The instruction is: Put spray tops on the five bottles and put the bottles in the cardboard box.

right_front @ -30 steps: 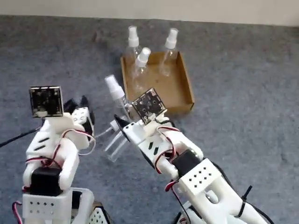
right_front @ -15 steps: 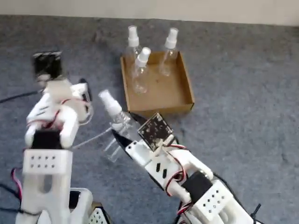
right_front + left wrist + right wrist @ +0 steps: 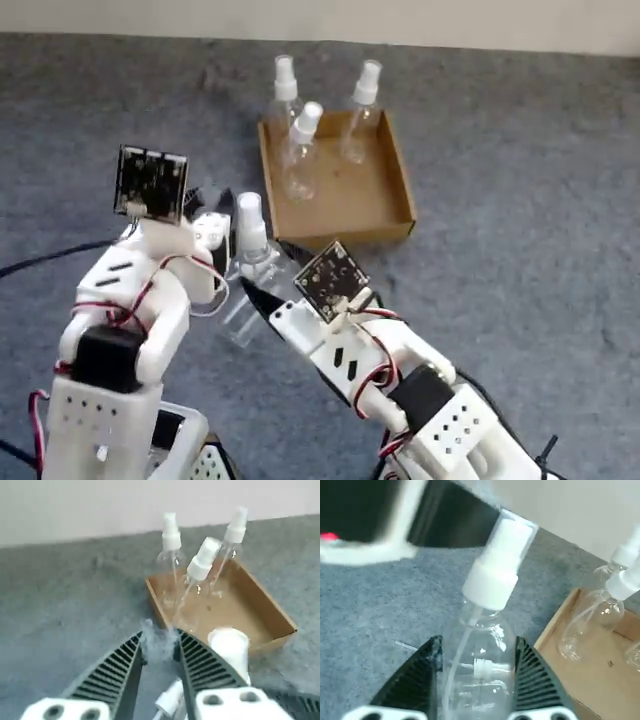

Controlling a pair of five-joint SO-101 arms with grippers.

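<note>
From above: my right gripper [image 3: 268, 272] is clamped on a bottle [image 3: 252, 258], held up off the carpet [image 3: 520, 150] just in front of the box [image 3: 405, 190]. Its top [image 3: 248, 212] is on. My left gripper [image 3: 215, 215] hangs right beside that top, on the side away from the box. Another bottle [image 3: 235, 320] lies flat between my arms. Three capped bottles [image 3: 300, 150] are in the box, crowded toward its far end.

Left wrist now: my fingers stand narrowly apart, and there is a small clear cap gripped between them. The white top sits just outside one finger. A loose spray head [image 3: 169, 700] lies low on the carpet. Past the tips are the box and its three.

Right wrist: both fingers press the clear bottle's sides, with the top rising above them. My left arm [image 3: 395, 520] blocks what's behind. A thin tube [image 3: 405, 646] lies on the carpet.
</note>
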